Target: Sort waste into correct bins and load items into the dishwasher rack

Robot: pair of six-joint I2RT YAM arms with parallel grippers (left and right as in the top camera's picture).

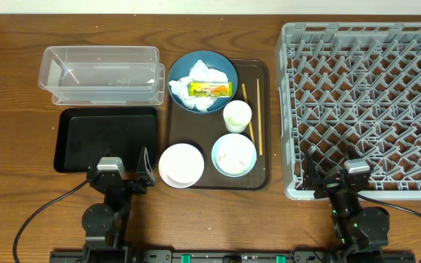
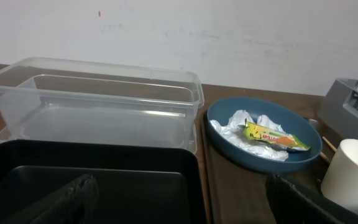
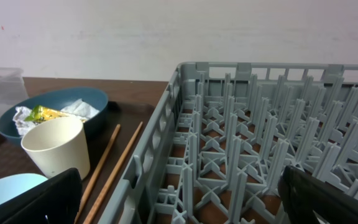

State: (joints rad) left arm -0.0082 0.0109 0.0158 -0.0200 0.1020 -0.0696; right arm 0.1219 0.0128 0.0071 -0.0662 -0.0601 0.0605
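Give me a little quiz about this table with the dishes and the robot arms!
1. True or false: the snack wrapper lies on tissue on the blue plate.
2. What stands right beside the chopsticks? A) white cup B) clear tub C) black tray
3. Fill in: the grey rack holds ___ dishes yet.
Key: 1 true; 2 A; 3 no.

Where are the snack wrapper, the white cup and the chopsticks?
snack wrapper [image 1: 210, 89]: overhead view, middle of the wrapper.
white cup [image 1: 237, 115]: overhead view, inside the cup's mouth.
chopsticks [image 3: 102, 162]: right wrist view, midway along the left stick.
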